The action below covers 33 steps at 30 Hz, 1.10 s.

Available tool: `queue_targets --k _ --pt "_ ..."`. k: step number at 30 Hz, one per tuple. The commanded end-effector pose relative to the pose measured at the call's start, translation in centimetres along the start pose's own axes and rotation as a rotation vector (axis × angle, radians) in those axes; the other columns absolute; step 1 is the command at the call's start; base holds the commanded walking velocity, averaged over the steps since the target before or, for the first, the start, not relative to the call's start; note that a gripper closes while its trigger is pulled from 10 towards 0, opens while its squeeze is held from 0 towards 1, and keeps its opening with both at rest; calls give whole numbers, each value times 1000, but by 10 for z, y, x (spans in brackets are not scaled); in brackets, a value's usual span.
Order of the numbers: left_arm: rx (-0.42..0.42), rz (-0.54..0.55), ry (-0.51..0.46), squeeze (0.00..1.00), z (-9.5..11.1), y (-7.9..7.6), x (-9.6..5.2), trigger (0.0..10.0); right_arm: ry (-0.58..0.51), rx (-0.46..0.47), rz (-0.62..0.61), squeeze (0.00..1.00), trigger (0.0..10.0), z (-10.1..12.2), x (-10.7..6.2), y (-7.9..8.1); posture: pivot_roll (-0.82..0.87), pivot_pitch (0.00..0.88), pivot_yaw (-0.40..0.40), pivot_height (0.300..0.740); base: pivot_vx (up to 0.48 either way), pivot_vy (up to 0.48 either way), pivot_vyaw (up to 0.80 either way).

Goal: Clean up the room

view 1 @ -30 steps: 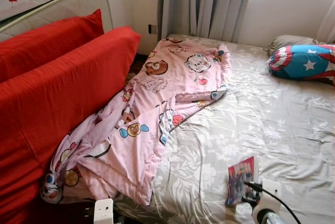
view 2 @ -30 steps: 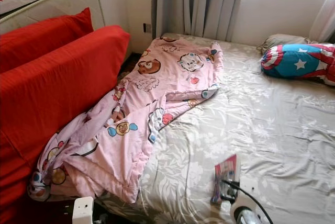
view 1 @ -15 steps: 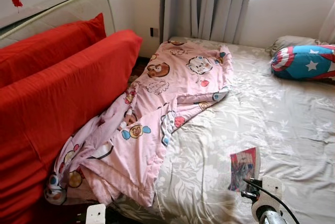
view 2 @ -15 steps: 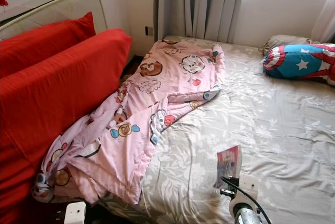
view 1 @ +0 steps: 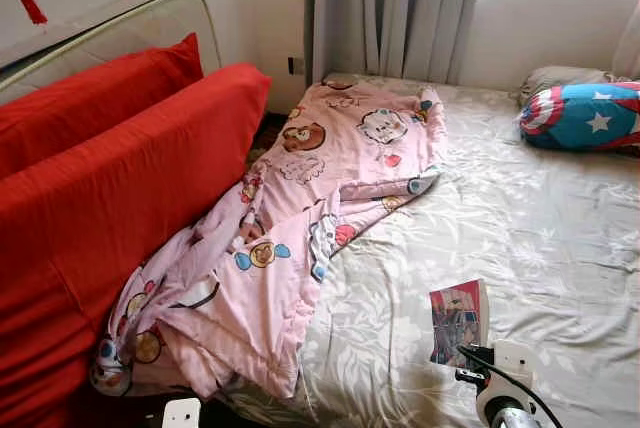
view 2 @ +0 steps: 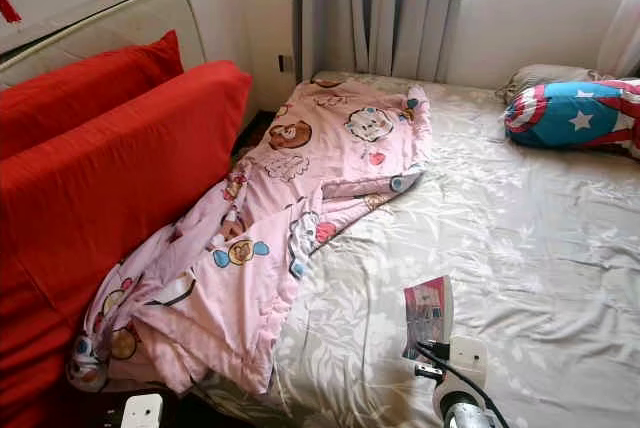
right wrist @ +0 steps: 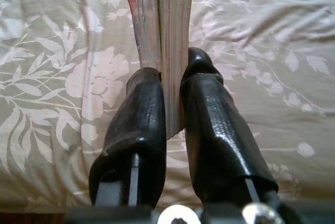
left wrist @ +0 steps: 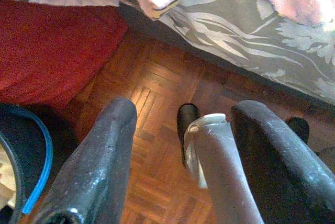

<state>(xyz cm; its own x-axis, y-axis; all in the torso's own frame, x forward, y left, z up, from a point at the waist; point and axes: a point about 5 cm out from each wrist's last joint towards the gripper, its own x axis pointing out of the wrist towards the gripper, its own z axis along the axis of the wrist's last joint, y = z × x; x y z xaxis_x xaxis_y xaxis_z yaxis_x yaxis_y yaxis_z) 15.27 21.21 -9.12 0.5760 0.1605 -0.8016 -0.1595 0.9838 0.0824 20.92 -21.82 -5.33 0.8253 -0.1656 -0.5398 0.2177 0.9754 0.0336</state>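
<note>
**A:** What is in front of the robot?

**B:** A wide bed (view 1: 560, 248) under a grey sheet printed with pale leaves. A pink blanket (view 1: 300, 218) with cartoon animals lies crumpled along the bed's left edge, running from the far left corner down to the near left corner, where it spills over the side. Red cushions (view 1: 110, 188) lean just beside that edge. At the far right corner sits a blue, red and white pillow with stars (view 1: 585, 116), with a grey pillow (view 1: 560, 78) behind it. Grey curtains (view 1: 400, 8) hang at the far end.

**A:** Where is the thing being tidied?

**B:** A thin book (view 1: 459, 321) with a red, picture-covered front is held near the bed's near edge, toward the right half. The right tool (right wrist: 172, 90) has it: in the right wrist view the two black fingers (right wrist: 137, 124) are pressed against either side of the book, pinching its lower end, with the book standing on edge above the sheet.

**A:** And the other arm?

**B:** The left tool (left wrist: 183, 140) hangs low off the near left corner of the bed. Its fingers are spread apart and hold nothing. Between them the left wrist view shows a wooden parquet floor (left wrist: 157, 88), a silver leg of the robot (left wrist: 220, 166), the hanging edge of the bed sheet and a red cushion.
</note>
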Motion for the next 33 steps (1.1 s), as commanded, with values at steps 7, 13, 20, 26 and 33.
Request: queue_targets --k 7,13,20,26,33 --pt "15 -16 14 0 0 -5 1 10000 -58 -44 -22 0 10000 13 3 -8 -132 0 -14 732 0 0 -781" --pt "32 -28 28 0 -3 -8 0 10000 -146 -115 -54 0 10000 33 7 -13 -142 0 -12 732 0 0 -781" --pt "40 -27 17 0 1 -7 1 10000 -129 -138 -44 0 10000 30 8 -8 -132 0 -13 732 0 0 -779" --pt "73 -23 0 0 5 -8 2 10000 -132 -141 -59 0 10000 30 8 -7 -131 0 -15 732 0 -51 -641" --pt "76 -27 0 0 3 -12 1 10000 -144 -133 -66 0 10000 32 8 -6 -126 0 -18 732 0 -312 0"
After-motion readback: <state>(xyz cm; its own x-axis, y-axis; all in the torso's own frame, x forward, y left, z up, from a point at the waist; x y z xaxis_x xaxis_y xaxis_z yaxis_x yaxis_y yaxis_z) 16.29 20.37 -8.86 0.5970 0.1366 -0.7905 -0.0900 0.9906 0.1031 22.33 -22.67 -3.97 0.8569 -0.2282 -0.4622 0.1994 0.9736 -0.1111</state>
